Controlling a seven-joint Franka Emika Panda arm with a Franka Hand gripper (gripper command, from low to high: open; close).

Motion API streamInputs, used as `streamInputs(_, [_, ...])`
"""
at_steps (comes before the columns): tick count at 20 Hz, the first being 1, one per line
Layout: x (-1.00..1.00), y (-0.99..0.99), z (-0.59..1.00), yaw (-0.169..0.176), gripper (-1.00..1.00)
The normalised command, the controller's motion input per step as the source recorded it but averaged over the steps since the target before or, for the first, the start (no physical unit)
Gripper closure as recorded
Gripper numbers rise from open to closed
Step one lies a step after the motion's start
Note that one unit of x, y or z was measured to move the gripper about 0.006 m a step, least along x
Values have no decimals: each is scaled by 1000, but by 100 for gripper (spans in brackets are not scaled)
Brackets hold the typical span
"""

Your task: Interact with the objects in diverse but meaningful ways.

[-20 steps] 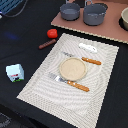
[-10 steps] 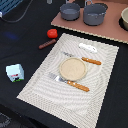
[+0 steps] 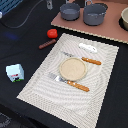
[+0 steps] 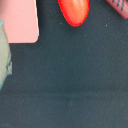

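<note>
While the arm itself stays almost wholly out of the exterior view, a place setting fills the middle of a dark table point(image 3: 107, 107): a pale ribbed placemat point(image 3: 50, 87) carries a round tan plate point(image 3: 73, 68), with a wooden-handled fork point(image 3: 70, 82) lying along the plate's near edge and a wooden-handled knife point(image 3: 85, 59) along its far edge. A white oblong piece point(image 3: 88, 48) rests on the mat's far end, beyond the knife. Off the mat, toward the exterior view's left, a red tomato point(image 3: 52, 33) sits on the dark surface with a dark brown sausage-like stick point(image 3: 47, 44) lying just beside it, nearer the camera. A small white carton point(image 3: 15, 72) with green-blue print stands well apart from both, near the table's front edge on the exterior view's left. Two grey pots point(image 3: 82, 12) stand side by side on a pinkish-brown board point(image 3: 100, 31) at the back. The wrist view looks down on dark tabletop, showing the red tomato point(image 4: 73, 11), a corner of the pink board point(image 4: 20, 22) and an end of the brown stick point(image 4: 119, 5). The jaws stand wide open.
</note>
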Motion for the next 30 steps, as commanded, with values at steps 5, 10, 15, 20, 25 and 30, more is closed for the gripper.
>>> streamInputs(5, [-73,-185,-541,36,-100])
streamInputs(10, [-162,-265,-611,78,-100])
streamInputs(15, [-204,-221,-515,81,-100])
streamInputs(20, [-307,-26,-151,149,-100])
streamInputs(25, [-346,27,-82,115,-100])
streamInputs(30, [-210,0,-125,61,-100])
